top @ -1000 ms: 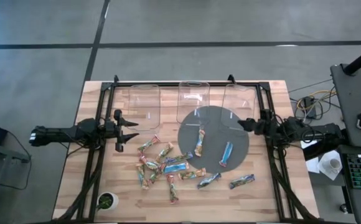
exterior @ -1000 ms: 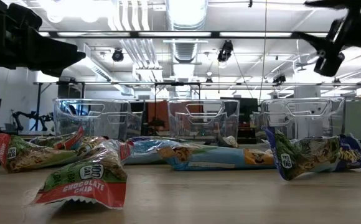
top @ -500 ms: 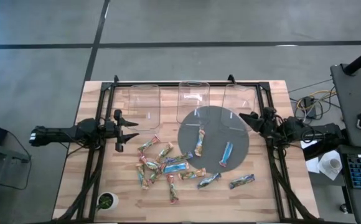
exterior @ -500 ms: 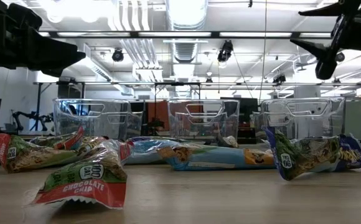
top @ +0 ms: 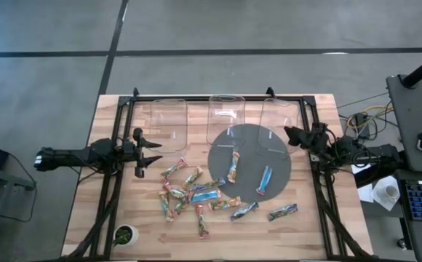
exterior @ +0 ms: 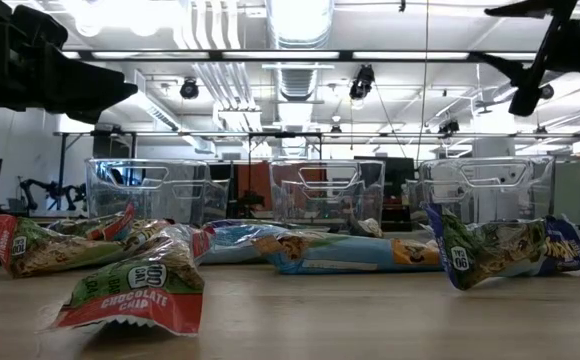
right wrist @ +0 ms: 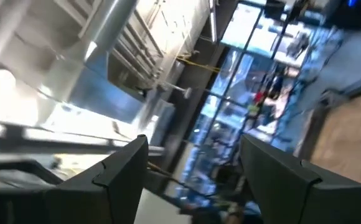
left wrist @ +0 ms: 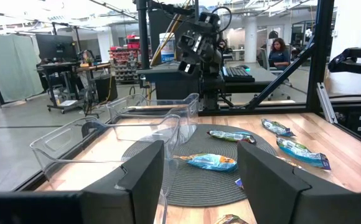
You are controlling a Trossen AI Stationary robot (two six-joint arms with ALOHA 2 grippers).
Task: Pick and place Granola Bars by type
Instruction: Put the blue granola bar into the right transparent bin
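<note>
Since a second ago: right gripper (top: 289,132) swung back from the mat's edge toward the far right bin, tilted upward, wrist camera now on ceiling and room rather than table; fingers spread, empty. Left gripper (top: 155,152) unmoved, parked over the table's left side near the left bin, fingers apart, holding nothing.

Largest first: wooden table (top: 309,229), then round grey mat (top: 249,138), then three clear bins along the far edge: left bin (top: 169,113), middle bin (top: 226,109), right bin (top: 278,110). All three apparently empty, so sorting not yet begun.

Granola Bars (top: 196,196) mostly heaped near the front, left of centre; two on the mat, one orange (top: 233,167) and one blue (top: 265,180); two more blue ones (top: 282,212) toward the front right.

Likely trouble: crowded, overlapping wrappers in the heap, so risk of pinching two at once or nudging neighbours; slick foil, so risk of slipping out mid-carry. Upward-aimed right wrist needing to pitch down again before any reach, with the right bin's rim close beside it and easily clipped. Small potted plant (top: 125,234) at the front left corner, near the heap, within reach of a careless left-arm sweep.
</note>
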